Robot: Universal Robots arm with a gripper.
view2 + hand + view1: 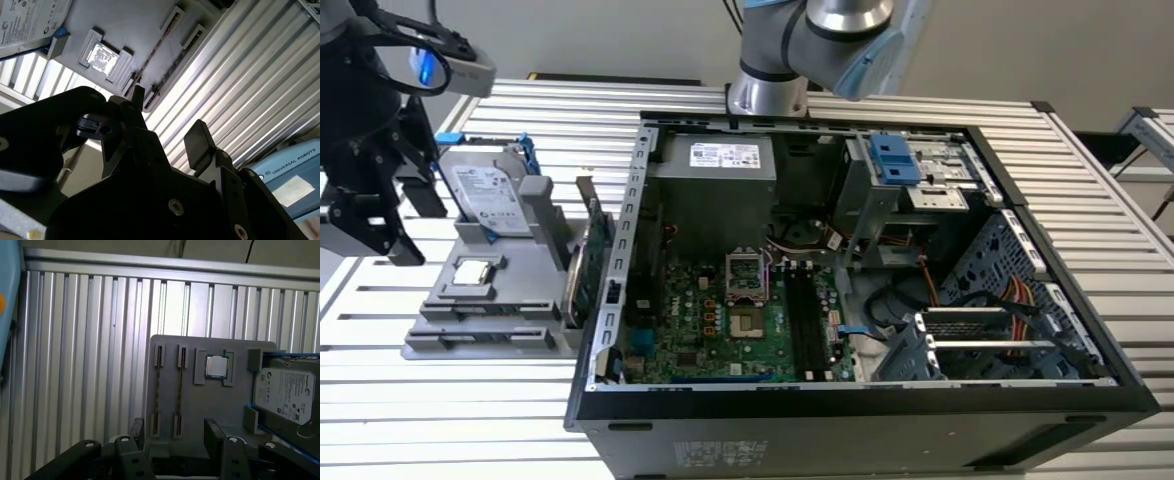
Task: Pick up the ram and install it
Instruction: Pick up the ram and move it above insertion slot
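A grey holder sits on the slatted table at the exterior view's left. Two thin dark strips stand edge-on in its slots; they look like the ram, and their faces are hidden. The same slots appear in the second wrist view. My black gripper hangs above and to the left of the holder in the exterior view. It is open, with nothing between its fingers. In the first wrist view the two strips lie just beyond the fingertips.
The holder also carries a hard drive, a square silver processor chip and an upright green expansion card. An open computer case with its motherboard lies to the right. The arm's base stands behind it.
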